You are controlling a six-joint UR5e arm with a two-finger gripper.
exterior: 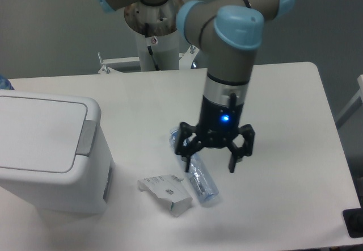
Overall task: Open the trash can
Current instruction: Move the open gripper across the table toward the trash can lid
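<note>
Camera view from above the tabletop (142,100): the trash can (51,151) stands at the left edge of the frame, its flat white lid (37,133) closed and the grey push tab (86,137) on its right rim. Just beside its lower right corner lies a small grey-white carton (167,191), flattened and bent; any printing on it is too small to read. Next to the carton, a clear plastic bottle (195,171) lies on its side, its cap end pointing away from the camera. The gripper (209,161) hangs over the bottle's upper half with its fingers spread wide, holding nothing, a blue light lit on the wrist above it. It is well apart from the trash can. Bare white tabletop stretches between bottle and bin, and to the right as far as the rounded table edge.
</note>
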